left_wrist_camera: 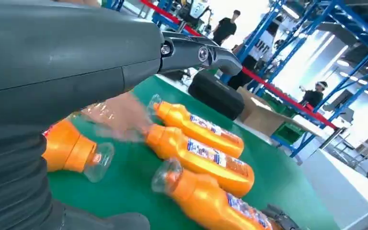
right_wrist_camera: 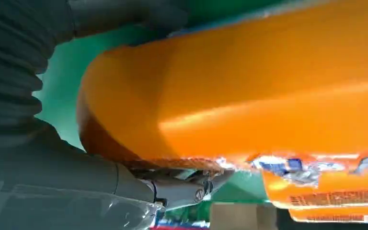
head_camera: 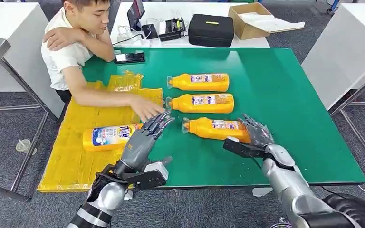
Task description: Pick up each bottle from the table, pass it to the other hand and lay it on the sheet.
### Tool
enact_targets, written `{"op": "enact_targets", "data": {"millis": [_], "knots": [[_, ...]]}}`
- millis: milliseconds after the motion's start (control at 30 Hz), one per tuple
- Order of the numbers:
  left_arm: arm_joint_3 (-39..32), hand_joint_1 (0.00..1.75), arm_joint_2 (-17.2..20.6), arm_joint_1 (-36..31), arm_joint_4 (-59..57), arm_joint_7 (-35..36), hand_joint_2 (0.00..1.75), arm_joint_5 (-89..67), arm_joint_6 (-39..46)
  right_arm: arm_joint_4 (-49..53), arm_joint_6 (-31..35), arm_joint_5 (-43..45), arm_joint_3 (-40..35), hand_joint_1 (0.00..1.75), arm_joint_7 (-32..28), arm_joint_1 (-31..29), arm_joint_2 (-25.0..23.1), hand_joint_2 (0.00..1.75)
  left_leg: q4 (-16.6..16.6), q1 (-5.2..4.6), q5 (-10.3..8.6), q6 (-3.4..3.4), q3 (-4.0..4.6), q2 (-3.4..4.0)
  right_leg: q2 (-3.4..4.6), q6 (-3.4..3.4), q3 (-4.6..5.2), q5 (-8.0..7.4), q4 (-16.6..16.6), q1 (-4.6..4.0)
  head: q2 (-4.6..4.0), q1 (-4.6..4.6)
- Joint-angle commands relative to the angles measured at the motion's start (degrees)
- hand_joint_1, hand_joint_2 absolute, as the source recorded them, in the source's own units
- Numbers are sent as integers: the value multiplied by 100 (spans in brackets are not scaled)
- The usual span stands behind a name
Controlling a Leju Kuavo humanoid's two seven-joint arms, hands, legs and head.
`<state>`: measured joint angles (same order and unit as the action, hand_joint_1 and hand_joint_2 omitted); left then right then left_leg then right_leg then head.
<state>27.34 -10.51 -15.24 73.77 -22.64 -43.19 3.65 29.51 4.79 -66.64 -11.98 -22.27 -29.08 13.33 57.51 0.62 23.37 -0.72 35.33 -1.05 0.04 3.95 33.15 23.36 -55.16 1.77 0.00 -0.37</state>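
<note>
The right hand [head_camera: 255, 132] lies at the base end of the near bottle [head_camera: 215, 129], fingers spread over that end; the right wrist view has the orange base pressed close against the palm, but whether the fingers have closed round it I cannot tell. The left hand [head_camera: 148, 135] is open, holding nothing, fingers stretched forward just over the edge of the sheet [head_camera: 71, 161]. A person's hand [head_camera: 145, 108] is moving above the sheet's edge just ahead of those fingers.

The near bottle lies on the green table [head_camera: 275, 95], long axis running across it, cap toward the left hand, base toward the right. So the right hand is the nearer, and the pass would go leftward. Two more bottles [head_camera: 200, 82] [head_camera: 203, 103] lie parallel beyond it. One bottle [head_camera: 109, 137] already lies on the sheet; its label seems to read "Tide". The other labels are too small to read
</note>
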Motion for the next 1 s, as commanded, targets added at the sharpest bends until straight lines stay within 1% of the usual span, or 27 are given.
{"op": "enact_targets", "data": {"millis": [33, 100, 133, 167, 200, 233, 267, 300, 333, 367, 400, 433, 467, 500, 533, 567, 600, 633, 667, 700, 733, 800, 833, 867, 900, 1000], "knots": [[-82, 0, -3, -261, -491, -40, 175, 27, 6, -797, -345, 292, -180, 175, -226, 46, 82, 175, -5, 7, -4, 3, -17, -20, -23, -19, -10, 2, 9, -10, 0, -2], [-144, 0, -81, -327, -569, -141, 175, 286, -71, -632, -807, 1124, 250, 175, -1012, 254, 138, 175, -5, 9, -4, 4, -25, -20, -24, -27, -10, 3, 10, -14, 0, -2], [-195, 0, -150, -363, -591, -157, 175, 496, -156, -486, -1001, 1506, 338, 175, -1356, 447, 209, 175, -9, 9, -6, 3, -23, -25, -27, -27, -16, 2, 15, -15, 0, -2], [-242, 0, -202, -372, -583, -163, 175, 628, -204, -395, -967, 1609, 326, 175, -1511, 569, 259, 175, -8, 11, -4, 2, -26, -39, -38, -17, -52, 6, 17, -15, 0, -2], [-361, 0, -272, -329, -548, -158, 175, 897, -305, -340, -938, 1674, 268, 175, -1528, 631, 265, 175, -6, 11, -3, 1, -26, -41, -43, -24, -49, 9, 16, -16, 0, -2], [-434, 0, -305, -296, -506, -152, 175, 1069, -376, -258, -801, 1696, 204, 175, -1556, 686, 255, 175, -3, 12, -1, 1, -36, -41, -39, -16, -45, 10, 14, -16, 0, -2], [-538, 0, -352, -256, -457, -126, 175, 1224, -399, -210, -742, 1820, 218, 175, -1592, 721, 205, 175, -5, 13, -1, 0, -36, -40, -41, -21, -58, 9, 19, -17, 0, 0], [-736, 0, -454, -178, -358, -45, 175, 1469, -439, -51, -639, 2016, 255, 175, -1671, 819, 124, 175, -6, 13, 2, 0, -37, -40, -43, -25, -61, 12, 20, -19, 0, 0], [-965, 0, -595, -90, -228, -15, 175, 1704, -424, 131, -564, 2180, 305, 175, -1738, 928, 48, 175, -7, 9, 3, 0, -30, -25, -28, -27, -66, 9, 17, -15, 0, 0], [-1242, 0, -783, 15, -42, 72, 175, 1981, -450, 416, -508, 2355, 378, 175, -1773, 1083, -42, 175, -4, 9, 7, 2, -33, -8, -7, -18, -63, 6, 11, -14, 0, 0], [-1438, 0, -900, 57, 41, 196, 175, 2570, -714, 865, -518, 2593, 477, 175, -1773, 1275, -180, 175, -2, 14, 13, 4, -36, 1, -1, -23, -66, 6, 13, -19, 0, -2], [-1515, 0, -949, 60, -12, 362, 175, 3089, -934, 1087, -586, 2765, 534, 175, -1773, 1344, -257, 175, -2, 11, 8, 4, -33, -9, -9, -16, -61, 4, 10, -15, 0, -2], [-1528, 0, -949, 59, -334, 736, 175, 4716, -1316, 1677, -884, 3386, 593, 175, -1773, 1438, -469, 175, 0, 11, 6, 4, -24, -12, -9, -13, -51, 3, 7, -14, 0, 0], [-1467, 0, -949, 54, -630, 754, 175, 5083, -1396, 1848, -979, 3603, 621, 175, -1773, 1396, -615, 175, -3, 13, 8, 6, -26, -1, 2, -20, -53, 3, 9, -18, 0, 0], [-1395, 0, -949, 57, -902, 698, 175, 5242, -1427, 2169, -876, 3635, 529, 175, -1773, 1381, -748, 175, -3, 10, 10, 6, -28, 7, 8, -27, -51, 3, 7, -16, 0, -2], [-1239, 0, -940, 45, -1328, 771, 175, 5575, -1652, 2466, -1082, 3857, 494, 175, -1773, 1355, -961, 175, -7, 8, 10, 6, -30, 21, 24, -19, -48, -2, 8, -12, 0, 2], [-1180, 0, -941, 78, -1487, 618, 175, 5583, -1687, 2495, -1071, 3824, 497, 175, -1754, 1314, -1068, 175, -7, 6, 11, 7, -28, 25, 27, -25, -45, 0, 5, -12, 0, -2], [-1092, 0, -931, 27, -1722, 637, 175, 5660, -1784, 2703, -1246, 3880, 438, 175, -1773, 1345, -1151, 175, -11, 3, 11, 7, -22, 40, 43, -20, -35, -5, 3, -8, 0, -2], [-958, 0, -909, 13, -1873, 540, 175, 5635, -1839, 2925, -1269, 3779, 231, 175, -1773, 1386, -1258, 175, -12, 1, 8, 5, -12, 39, 38, -15, -25, -8, 0, -5, 0, -7], [-888, 0, -912, -15, -1958, 504, 175, 5613, -1859, 3026, -1298, 3675, 83, 175, -1770, 1409, -1348, 175, -10, 4, 12, 7, -15, 53, 45, -25, -22, -6, -2, -10, 0, -5], [-861, 0, -921, -38, -2007, 525, 175, 5641, -1888, 3088, -1286, 3605, -36, 175, -1736, 1426, -1431, 175, -8, 1, 7, 6, -3, 33, 26, -15, -13, -4, -5, -6, 0, -5], [-859, 0, -927, -57, -2000, 528, 175, 5645, -1883, 3097, -1248, 3577, -81, 175, -1691, 1445, -1480, 175, -4, 8, 11, 9, -3, 46, 30, -22, -8, 0, -6, -12, 0, -7], [-862, 0, -925, -66, -1991, 536, 175, 5653, -1889, 3090, -1254, 3579, -81, 175, -1694, 1451, -1459, 175, -5, 6, 4, 8, 6, 27, 13, -14, -4, 1, -6, -9, 0, -9], [-803, 0, -890, -68, -1978, 651, 175, 5697, -1906, 3189, -1077, 3477, -316, 175, -1773, 1463, -1453, 175, -6, 1, -2, 5, 9, 13, 1, -10, -6, 4, -8, -3, 0, -2], [-792, 0, -896, -68, -1959, 619, 175, 5720, -1914, 3234, -966, 3503, -443, 175, -1773, 1464, -1531, 175, -2, 7, 5, 5, 3, 18, 4, -17, -14, 8, -6, -10, 0, -2], [-801, 0, -903, -32, -1909, 726, 175, 6283, -2323, 3130, -877, 3551, -695, 175, -1773, 1432, -1844, 175, 1, 5, 8, 5, 16, 29, 20, -19, -2, 7, -10, -8, 0, -5]]}}
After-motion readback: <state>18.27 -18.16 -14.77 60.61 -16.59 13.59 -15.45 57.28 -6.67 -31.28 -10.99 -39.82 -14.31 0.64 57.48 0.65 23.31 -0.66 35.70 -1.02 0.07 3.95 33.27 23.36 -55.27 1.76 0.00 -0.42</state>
